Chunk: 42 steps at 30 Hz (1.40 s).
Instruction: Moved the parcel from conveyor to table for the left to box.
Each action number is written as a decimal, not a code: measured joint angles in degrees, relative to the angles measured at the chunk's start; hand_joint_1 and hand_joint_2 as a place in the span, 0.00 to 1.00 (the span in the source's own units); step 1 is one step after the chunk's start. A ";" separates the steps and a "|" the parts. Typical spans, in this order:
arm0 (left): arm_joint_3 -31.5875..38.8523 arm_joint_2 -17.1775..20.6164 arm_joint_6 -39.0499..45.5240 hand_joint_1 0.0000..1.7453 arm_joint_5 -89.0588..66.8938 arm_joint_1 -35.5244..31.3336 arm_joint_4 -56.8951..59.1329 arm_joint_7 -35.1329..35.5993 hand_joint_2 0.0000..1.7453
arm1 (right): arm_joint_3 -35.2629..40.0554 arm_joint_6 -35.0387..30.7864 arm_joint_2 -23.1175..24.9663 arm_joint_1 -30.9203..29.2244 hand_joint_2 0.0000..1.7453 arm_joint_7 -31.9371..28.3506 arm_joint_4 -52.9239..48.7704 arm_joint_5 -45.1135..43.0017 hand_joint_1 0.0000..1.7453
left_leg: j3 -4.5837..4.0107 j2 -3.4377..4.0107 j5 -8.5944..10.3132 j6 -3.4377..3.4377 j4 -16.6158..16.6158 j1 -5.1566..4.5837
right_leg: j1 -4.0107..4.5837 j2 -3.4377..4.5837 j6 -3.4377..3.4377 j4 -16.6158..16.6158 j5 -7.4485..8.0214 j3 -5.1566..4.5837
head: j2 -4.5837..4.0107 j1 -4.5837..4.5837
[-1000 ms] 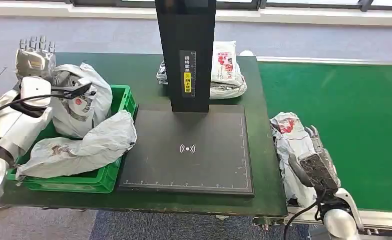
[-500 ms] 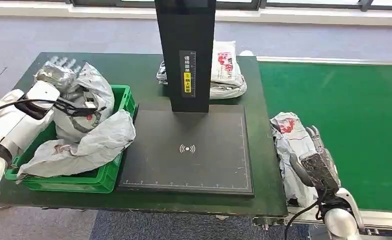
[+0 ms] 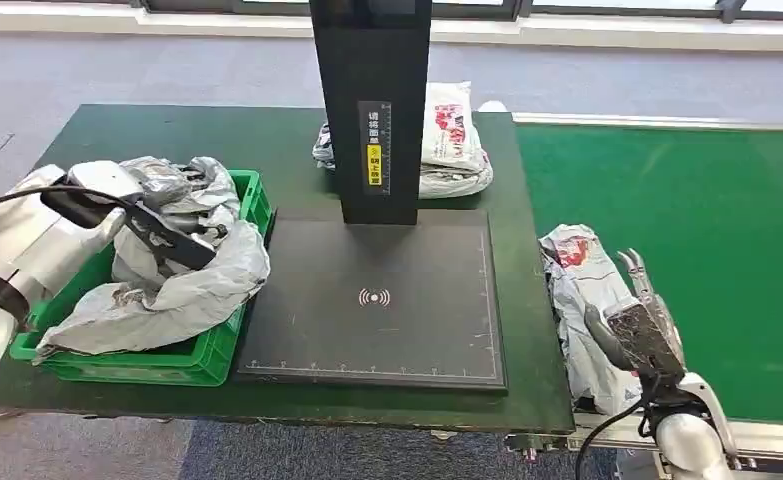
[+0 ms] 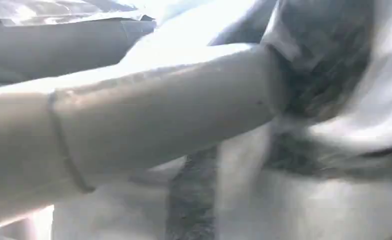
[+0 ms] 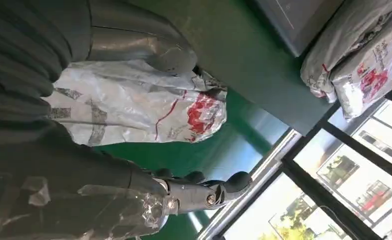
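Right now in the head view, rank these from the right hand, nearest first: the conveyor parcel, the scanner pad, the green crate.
1. Conveyor parcel: right beside the right hand, at the belt's near edge.
2. Scanner pad: mid-table, to the hand's left.
3. Green crate: far left of the table.

Grey carpet floor (image 3: 167,60) meets a window frame (image 3: 617,10) behind.

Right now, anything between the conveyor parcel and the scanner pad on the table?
Nothing visible. The parcel lies at the conveyor's near edge with the right hand around it, fingers open. The scanner pad beside it is bare; the black post stands at its far edge.
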 measured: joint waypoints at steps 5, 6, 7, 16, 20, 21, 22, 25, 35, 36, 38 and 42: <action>-1.05 0.09 -2.80 0.00 3.61 -1.32 -2.38 -0.77 0.00 | 0.00 0.17 -0.57 -0.61 1.00 0.00 0.35 -0.04 0.00 | 0.01 0.00 0.00 0.00 0.00 -0.01 | -0.01 0.00 0.00 0.00 0.01 0.01 | 0.00 0.00; -1.05 0.11 -6.11 0.00 7.92 -1.63 -2.82 -2.06 0.00 | 0.00 0.28 -0.76 -0.64 1.00 0.00 0.37 -0.28 0.00 | 0.00 0.00 0.01 -0.01 0.00 0.00 | 0.00 0.00 0.00 0.01 0.01 0.01 | 0.00 0.02; -1.07 0.37 -9.13 0.00 11.95 -1.90 -3.45 -2.54 0.00 | 0.00 0.39 -1.01 -0.64 1.00 0.00 0.39 -0.55 0.00 | 0.01 0.00 0.01 -0.01 0.01 0.00 | 0.01 0.00 0.00 0.01 0.01 0.00 | 0.00 0.00; -1.46 0.94 -3.47 0.00 24.52 -11.27 -5.04 6.73 0.00 | 0.00 1.27 -2.12 3.53 1.00 -0.66 -1.18 -1.27 0.00 | -0.03 -0.08 0.00 -0.01 0.01 0.01 | 0.01 -0.05 0.00 -0.01 0.00 -0.04 | 0.00 0.02; -1.59 0.66 3.23 0.00 25.45 -12.20 -3.67 8.35 0.00 | -0.02 1.38 -1.97 4.34 1.00 -0.70 -2.10 -0.35 0.00 | -0.02 -0.06 0.02 -0.03 0.01 0.01 | 0.01 -0.03 0.00 0.00 0.00 -0.03 | 0.00 0.00; -1.57 0.70 4.02 0.00 26.09 -12.29 -3.58 8.18 0.00 | -0.02 1.38 -1.88 4.45 1.00 -0.68 -2.27 -0.07 0.00 | -0.01 -0.06 0.02 -0.03 0.01 0.01 | 0.01 -0.03 0.00 0.01 0.01 -0.03 | 0.00 0.00; -1.51 0.74 4.55 0.00 26.84 -12.44 -3.58 7.91 0.00 | -0.02 1.40 -1.75 4.58 1.00 -0.61 -2.45 0.33 0.00 | 0.00 -0.06 0.04 -0.05 0.01 0.02 | 0.01 -0.03 -0.01 0.00 0.01 -0.03 | 0.00 0.00; -0.98 0.61 5.60 0.00 27.14 -13.31 -3.71 9.12 0.00 | -0.24 1.53 -1.11 5.72 1.00 -0.44 -3.61 1.29 0.00 | 0.00 -0.08 0.05 -0.05 0.02 0.02 | 0.02 -0.06 -0.01 0.00 0.01 -0.03 | 0.00 0.00; 1.62 -0.90 9.47 0.00 25.92 -14.27 -3.60 12.13 0.00 | -1.73 2.25 0.99 8.25 1.00 0.04 -7.45 2.27 0.00 | 0.02 -0.01 0.04 -0.05 0.01 -0.02 | -0.02 0.00 0.00 0.00 0.01 -0.01 | 0.00 0.00; 1.79 -0.96 10.38 0.00 25.90 -14.26 -3.60 12.72 0.00 | -1.79 2.29 1.11 8.29 1.00 0.06 -7.52 2.29 0.00 | 0.02 0.01 0.04 -0.05 0.01 -0.01 | -0.01 0.03 0.00 0.00 0.02 -0.02 | 0.00 0.00; 2.64 -1.18 15.35 0.00 26.87 -14.00 -3.63 14.18 1.00 | -1.88 2.58 1.44 8.40 1.00 0.18 -7.71 2.64 0.00 | 0.02 0.01 0.04 -0.05 0.01 -0.01 | -0.01 0.03 0.02 0.00 0.04 -0.03 | 0.00 0.00; 10.55 -2.12 24.63 0.00 35.09 -9.54 -7.59 16.02 1.00 | -1.99 4.43 2.38 8.57 1.00 2.33 -8.02 3.76 0.00 | 0.07 0.00 0.03 -0.05 -0.01 -0.04 | -0.05 0.02 0.01 0.00 0.03 0.00 | 0.00 0.00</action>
